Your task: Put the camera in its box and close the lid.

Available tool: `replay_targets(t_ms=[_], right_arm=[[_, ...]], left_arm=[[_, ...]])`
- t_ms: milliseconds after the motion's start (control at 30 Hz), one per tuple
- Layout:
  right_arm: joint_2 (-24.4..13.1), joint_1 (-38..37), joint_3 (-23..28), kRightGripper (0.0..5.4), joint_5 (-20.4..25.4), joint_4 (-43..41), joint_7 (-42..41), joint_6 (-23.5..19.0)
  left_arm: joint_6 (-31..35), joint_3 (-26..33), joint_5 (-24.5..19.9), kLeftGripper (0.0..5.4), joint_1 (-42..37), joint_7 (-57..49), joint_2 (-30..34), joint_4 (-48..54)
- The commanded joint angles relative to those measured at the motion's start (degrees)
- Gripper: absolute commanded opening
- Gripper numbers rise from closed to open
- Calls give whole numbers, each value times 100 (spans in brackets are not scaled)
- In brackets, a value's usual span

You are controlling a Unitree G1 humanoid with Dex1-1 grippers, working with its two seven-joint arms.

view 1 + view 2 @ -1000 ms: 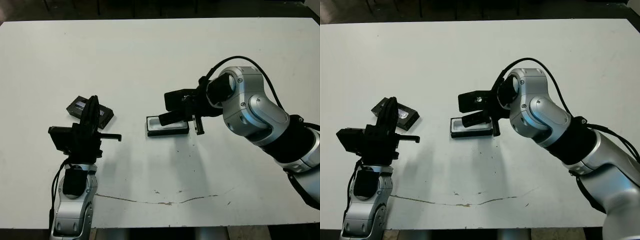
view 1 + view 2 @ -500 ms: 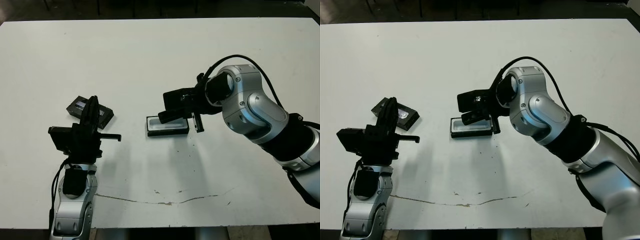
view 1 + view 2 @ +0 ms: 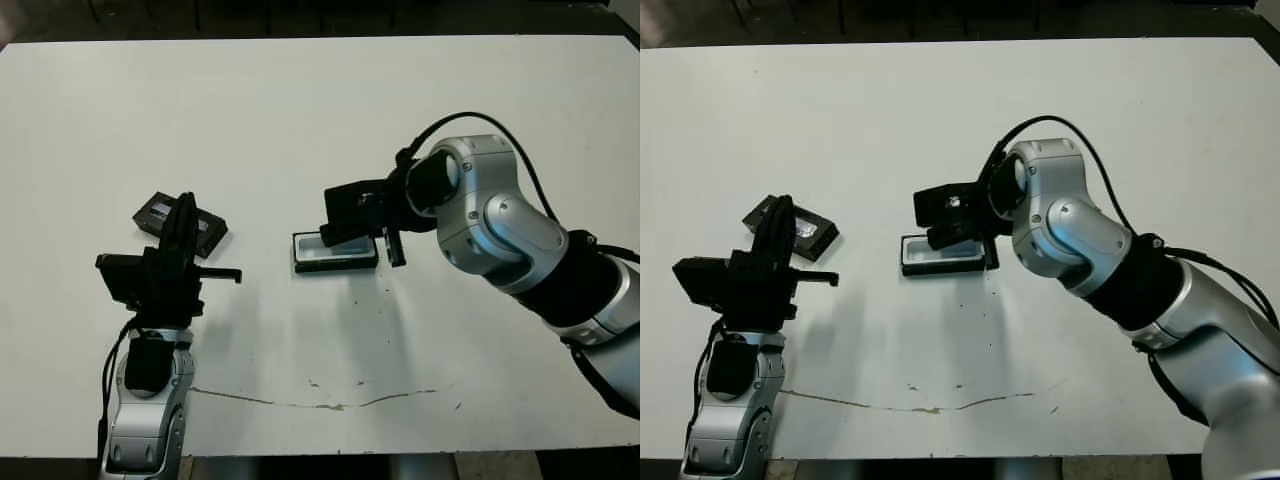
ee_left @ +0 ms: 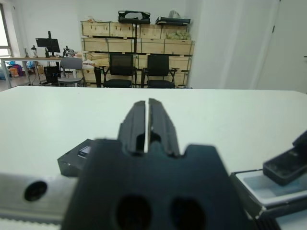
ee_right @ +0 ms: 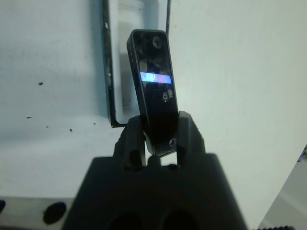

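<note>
Right end effector (image 5: 158, 143) clamped on the camera (image 5: 153, 91), two black fingers (image 5: 135, 139) pressing its lower end from both sides, glossy face with a bluish stripe turned to the wrist lens. Camera held tilted, hanging just above the box (image 3: 335, 252), which sits open on the white bench (image 3: 320, 120) directly beneath this end effector, white lining visible. Cannot tell whether the camera touches the box rim.

Left end effector (image 4: 147, 120) raised over the bench, well apart from the box, fingers pressed together with only a thin slit between, holding nothing. Lid (image 3: 180, 222) lying flat just beyond this end effector, partly hidden behind its fingers in the head views.
</note>
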State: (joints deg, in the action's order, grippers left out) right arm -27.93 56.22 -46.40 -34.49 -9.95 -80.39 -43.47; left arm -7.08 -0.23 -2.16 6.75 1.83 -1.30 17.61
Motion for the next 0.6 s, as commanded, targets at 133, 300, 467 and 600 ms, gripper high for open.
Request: replay_targets(t_ms=[133,300,467,600], right_arm=[[-16,-104,-145,33,-102,0,-56,91],[-34,-147,-138,33,-85,-17,-80,211],[-29,-150,-105,33,-80,-17,-121,206],[-21,-149,-137,33,-126,9,-104,219]], left_arm=[[60,5,-15,0,176,-11,16,28],[-16,13,-15,0,187,7,25,-16],[9,6,-42,0,196,1,4,-11],[-11,2,-74,0,208,13,-16,-26]])
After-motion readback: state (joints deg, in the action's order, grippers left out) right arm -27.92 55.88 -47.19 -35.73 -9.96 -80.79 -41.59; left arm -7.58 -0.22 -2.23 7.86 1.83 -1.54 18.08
